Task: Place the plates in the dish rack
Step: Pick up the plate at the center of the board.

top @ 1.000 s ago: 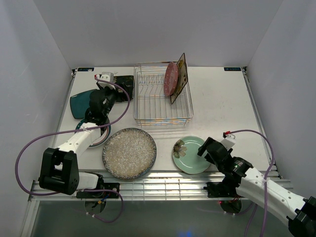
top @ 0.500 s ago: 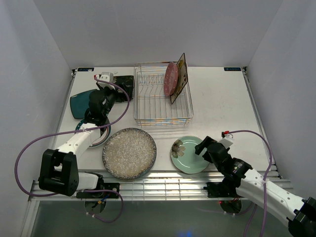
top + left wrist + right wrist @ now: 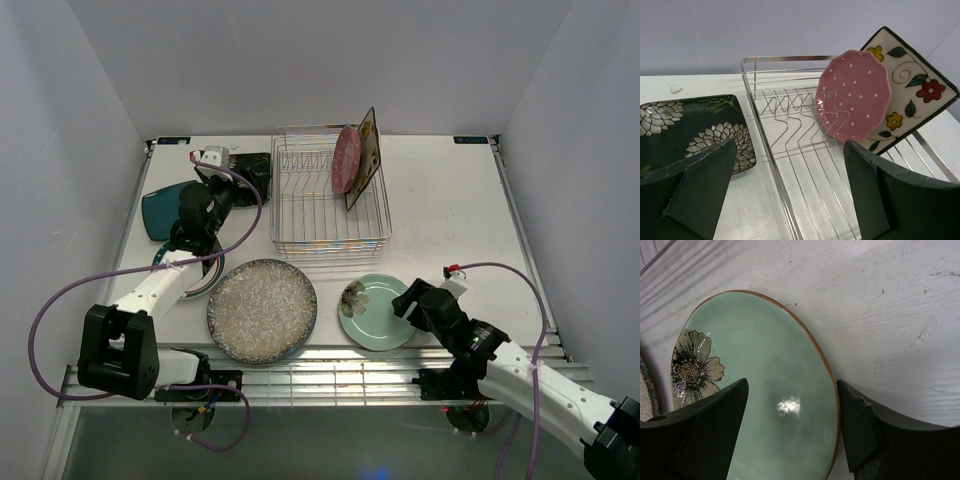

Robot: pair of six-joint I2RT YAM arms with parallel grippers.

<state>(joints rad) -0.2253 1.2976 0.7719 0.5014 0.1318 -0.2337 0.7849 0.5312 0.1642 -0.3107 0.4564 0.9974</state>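
Note:
The dish rack point(image 3: 322, 212) stands at the middle back, holding an upright pink dotted plate point(image 3: 345, 160) and a cream floral square plate point(image 3: 366, 150). In the left wrist view the same rack point(image 3: 760, 125), pink plate point(image 3: 855, 90) and cream plate point(image 3: 912, 85) show. My left gripper point(image 3: 228, 186) point(image 3: 790, 150) hovers open at the rack's left side, holding nothing. The mint green floral plate point(image 3: 375, 312) point(image 3: 760, 365) lies flat near the front. My right gripper point(image 3: 408, 303) point(image 3: 792, 390) is open and straddles its right rim, one finger point(image 3: 860, 425) against the rim's outside.
A large grey speckled plate point(image 3: 262, 310) lies front centre, close to the mint plate's left edge. A teal plate point(image 3: 160, 210) and a black floral square plate point(image 3: 252, 168) point(image 3: 690, 125) sit at the back left. A teal-rimmed plate point(image 3: 203, 280) lies under the left arm.
My right gripper has moved left and its jaws have narrowed a little. The mint plate has slid left toward the grey speckled plate. The left arm has barely moved.

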